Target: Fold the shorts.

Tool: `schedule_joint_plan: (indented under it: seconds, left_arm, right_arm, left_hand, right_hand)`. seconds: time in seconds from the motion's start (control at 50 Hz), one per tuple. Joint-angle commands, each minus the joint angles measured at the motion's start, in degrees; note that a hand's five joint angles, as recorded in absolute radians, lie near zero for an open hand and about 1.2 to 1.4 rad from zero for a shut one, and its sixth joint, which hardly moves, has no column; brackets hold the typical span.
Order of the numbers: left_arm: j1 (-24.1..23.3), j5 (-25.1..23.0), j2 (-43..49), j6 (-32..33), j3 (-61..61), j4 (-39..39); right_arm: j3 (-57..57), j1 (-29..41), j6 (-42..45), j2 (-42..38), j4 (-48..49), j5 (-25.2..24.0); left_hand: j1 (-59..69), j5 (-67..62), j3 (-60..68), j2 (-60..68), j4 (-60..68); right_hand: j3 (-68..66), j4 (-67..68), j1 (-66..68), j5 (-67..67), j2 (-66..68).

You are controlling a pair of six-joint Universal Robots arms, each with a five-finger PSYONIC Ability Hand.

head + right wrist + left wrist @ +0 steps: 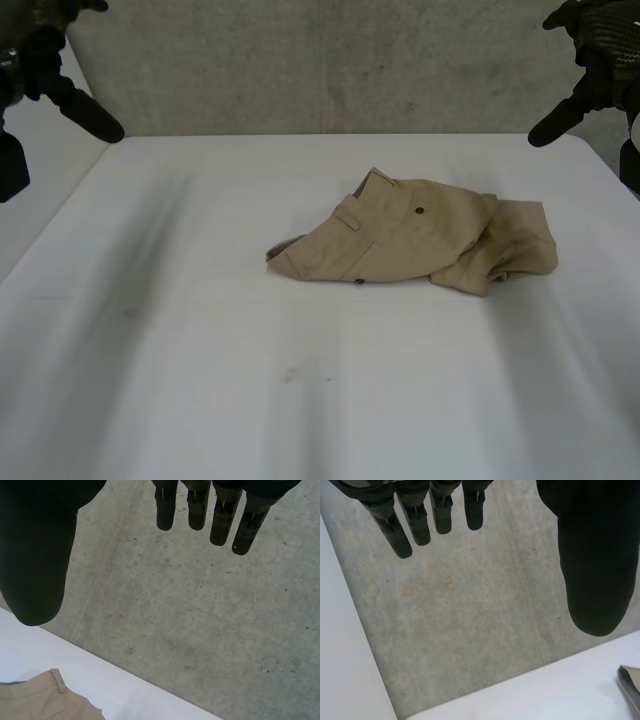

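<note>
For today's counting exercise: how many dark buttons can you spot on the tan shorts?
2. One button sits on the top face of the shorts, toward the far side; the other button is at their near edge. Folds may hide more.

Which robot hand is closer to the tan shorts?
Right. The right hand hovers beyond the shorts, slightly to their right; the left hand hovers far off to their left.

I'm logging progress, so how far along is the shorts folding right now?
Done: nothing yet; the shorts lie crumpled and twisted on the table, not folded. In hand: nothing; the left hand and right hand are raised, open, clear of the cloth. Left: the whole job, spreading the shorts flat and folding them.
</note>
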State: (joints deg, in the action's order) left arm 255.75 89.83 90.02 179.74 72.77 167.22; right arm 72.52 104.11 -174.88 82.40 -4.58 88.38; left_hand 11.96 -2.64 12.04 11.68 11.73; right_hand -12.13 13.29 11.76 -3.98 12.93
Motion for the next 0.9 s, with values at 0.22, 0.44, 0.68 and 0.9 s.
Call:
schedule_joint_plan:
  seconds: [0.22, 0.44, 0.68, 0.9]
  left_arm:
    - [-2.4, -1.9, 7.3, 0.3, 1.1, 1.0]
    - [-11.9, -3.7, 28.1, -0.4, -4.0, 6.0]
    - [-13.4, -3.6, 46.3, -0.1, -16.3, 10.1]
    - [-14.6, -3.7, 54.8, 0.2, -24.5, 9.8]
  right_arm:
    - [1.7, 0.6, 6.9, -0.5, 0.1, -2.3]
    - [5.4, 0.9, 15.1, -2.1, -0.8, -9.4]
    - [9.3, 1.0, 23.4, -2.5, -3.2, -16.2]
    - [9.1, 0.9, 23.9, -3.8, -3.1, -16.0]
  left_hand:
    - [-1.4, 2.1, -1.5, -1.1, -1.2]
    - [9.0, -8.3, 8.9, 9.3, 9.3]
    - [6.7, -6.0, 6.6, 6.9, 6.9]
    - [11.0, -10.4, 11.0, 11.3, 11.3]
  right_hand:
    - [2.1, -3.3, -1.8, 4.0, -2.9]
    - [2.1, -3.3, -1.8, 4.0, -2.9]
    - [2.1, -3.3, -1.8, 4.0, -2.9]
    - [2.1, -3.3, -1.8, 4.0, -2.9]
